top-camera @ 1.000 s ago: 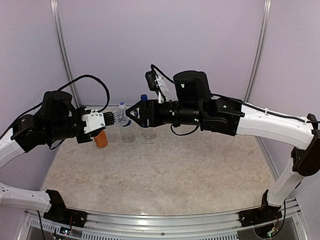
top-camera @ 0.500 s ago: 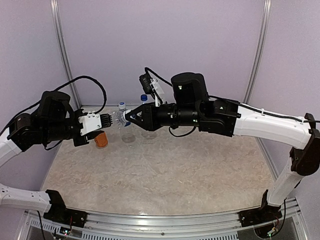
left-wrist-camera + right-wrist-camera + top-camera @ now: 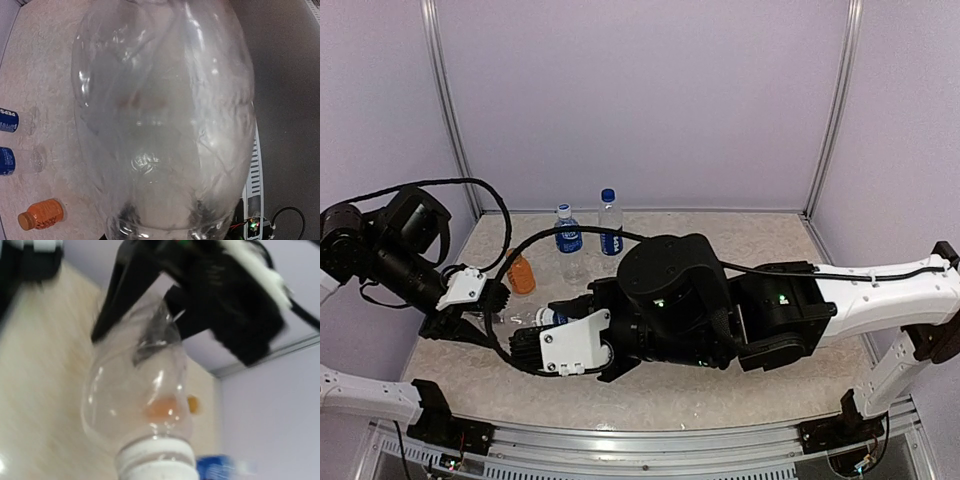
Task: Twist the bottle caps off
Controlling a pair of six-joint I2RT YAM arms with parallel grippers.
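Observation:
My left gripper (image 3: 492, 312) is shut on the base of the small clear unlabelled bottle (image 3: 520, 320) and holds it level above the table. The bottle fills the left wrist view (image 3: 165, 115). In the right wrist view its whitish neck ring (image 3: 155, 460) sits at the bottom edge, with a blurred blue shape (image 3: 220, 467) beside it. I cannot tell whether that shape is its cap. My right gripper (image 3: 525, 345) is at the bottle's neck end, its fingers hidden. Two blue-labelled bottles (image 3: 568, 238) (image 3: 611, 228) with blue caps and the orange bottle (image 3: 521, 275) stand at the back.
The right arm's bulky black wrist (image 3: 670, 310) hangs high across the middle of the table. The right arm's cable (image 3: 510, 240) loops over the orange bottle. Purple walls close in the back and sides. A metal rail (image 3: 650, 440) runs along the near edge.
Both arms have stayed high and moved from the back to over the near left of the table, carrying the small clear bottle. The bottles at the back now show in full.

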